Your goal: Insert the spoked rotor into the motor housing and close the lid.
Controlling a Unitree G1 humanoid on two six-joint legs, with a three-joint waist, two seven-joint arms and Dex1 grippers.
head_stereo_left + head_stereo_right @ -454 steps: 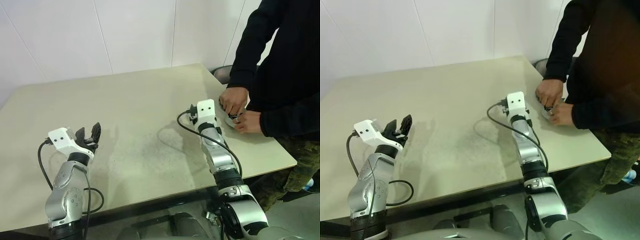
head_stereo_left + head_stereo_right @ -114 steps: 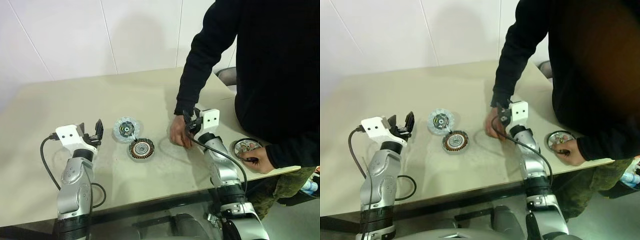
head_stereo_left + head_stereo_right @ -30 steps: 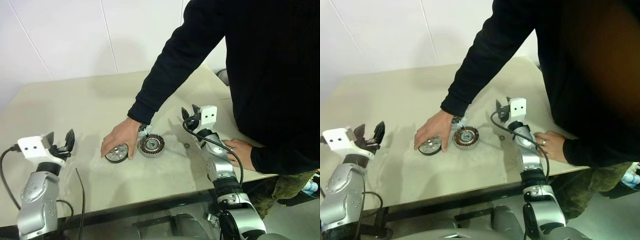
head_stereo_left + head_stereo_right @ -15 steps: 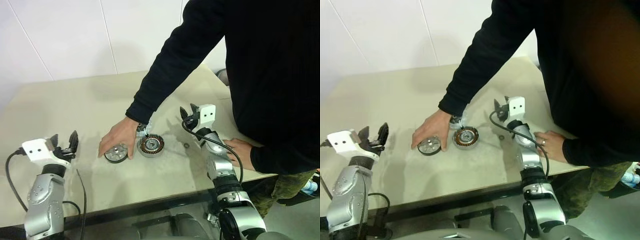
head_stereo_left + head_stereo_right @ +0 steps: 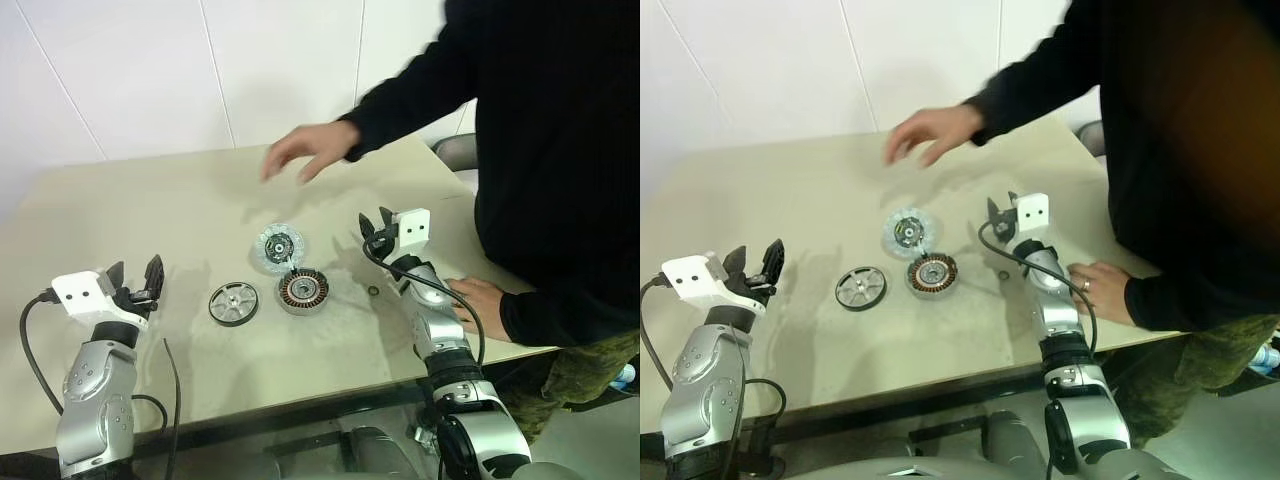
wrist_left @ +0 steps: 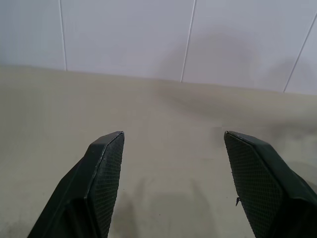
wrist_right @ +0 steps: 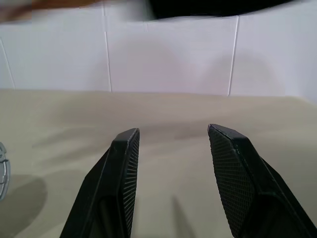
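Note:
The spoked rotor (image 5: 233, 304), black-rimmed with silver spokes, lies flat on the beige table (image 5: 150, 210). Just to its right sits the motor housing (image 5: 302, 290) with its copper windings. The pale bluish-white lid (image 5: 279, 246) lies right behind the housing. My left gripper (image 5: 135, 277) stands open at the table's left, well left of the rotor, nothing between its fingers (image 6: 106, 171). My right gripper (image 5: 373, 227) hovers open to the right of the housing, fingers (image 7: 124, 168) empty.
A person in black stands at the table's right side. One hand (image 5: 305, 148) is raised above the table behind the lid; the other hand (image 5: 480, 297) rests on the table beside my right arm. A small ring (image 5: 372, 291) lies near the housing.
The person's hand lifted off the rotor and rose back above the table, uncovering the lid. My left gripper shifted slightly right. The right gripper stayed put.

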